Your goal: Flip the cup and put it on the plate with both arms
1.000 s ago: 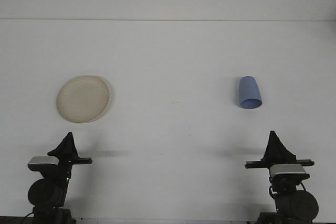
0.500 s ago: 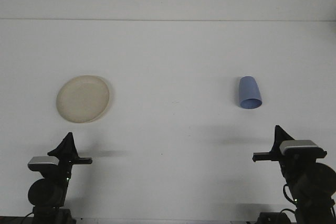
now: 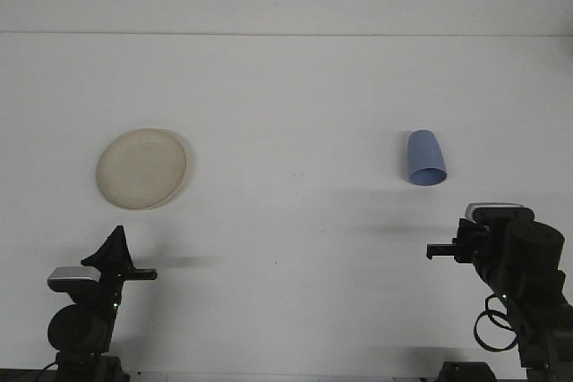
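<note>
A blue cup (image 3: pixel 425 158) lies on its side on the white table at the right, its open mouth toward the camera. A cream plate (image 3: pixel 142 167) rests flat at the left, far from the cup. My left gripper (image 3: pixel 115 241) stays low at the front left, below the plate, with its fingers meeting in a single point and nothing held. My right gripper (image 3: pixel 466 241) is raised at the front right, just below and to the right of the cup and apart from it. The wrist hides most of the right gripper.
The white table (image 3: pixel 295 114) stretches back to a pale wall. The two arm bases stand at the bottom corners, with a cable loop (image 3: pixel 491 328) hanging beside the right arm.
The right arm has turned its wrist, hiding its pointed tip behind it. The left arm, the cup and the plate have not moved.
</note>
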